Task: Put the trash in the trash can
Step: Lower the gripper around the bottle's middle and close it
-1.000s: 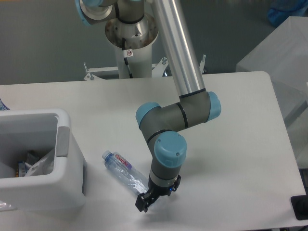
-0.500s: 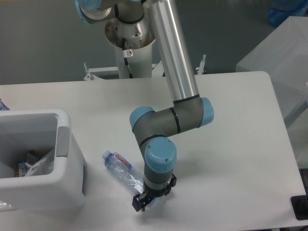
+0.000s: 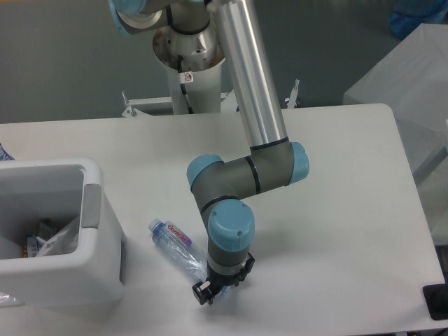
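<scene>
the water bottle lies flat on the white table, its long axis running on a diagonal: the blue cap points up and to the left in the picture, toward the trash can, and the base points down and to the right, under the arm. the red-lettered label sits just behind the cap. the gripper is down at the base end of the bottle, its dark fingers on either side of the clear plastic there, and the bottle's end seems to sit between them; whether the fingers are actually pressing on it or only straddling it cannot be told from this view. the arm's blue-capped wrist stands right above the gripper and hides part of the bottle's lower half. the trash can stands at the left edge of the table, just beside the cap end but not touching it, with the grey strip on the rim that faces the bottle. inside it, low down, lies the wrinkly clear wad with some print on it.
</scene>
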Available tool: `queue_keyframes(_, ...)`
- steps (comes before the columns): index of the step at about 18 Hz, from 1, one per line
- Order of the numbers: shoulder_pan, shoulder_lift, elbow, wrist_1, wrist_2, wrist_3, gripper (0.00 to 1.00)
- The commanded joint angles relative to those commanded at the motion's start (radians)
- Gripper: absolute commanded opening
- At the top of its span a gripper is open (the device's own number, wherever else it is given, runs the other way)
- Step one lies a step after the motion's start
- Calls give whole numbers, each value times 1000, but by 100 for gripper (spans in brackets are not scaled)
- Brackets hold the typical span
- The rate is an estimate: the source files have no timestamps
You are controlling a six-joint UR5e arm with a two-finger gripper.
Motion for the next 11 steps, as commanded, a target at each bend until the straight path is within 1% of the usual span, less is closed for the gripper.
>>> queue_keyframes(3, 0, 3, -2, -2, 0, 0, 70)
queue_keyframes(4, 0, 3, -2, -2, 0, 0, 67)
queue_keyframes(7, 0, 5, -2, -3, 0, 2, 64)
queue_keyframes(11, 0, 6, -12, -3, 0, 5, 63)
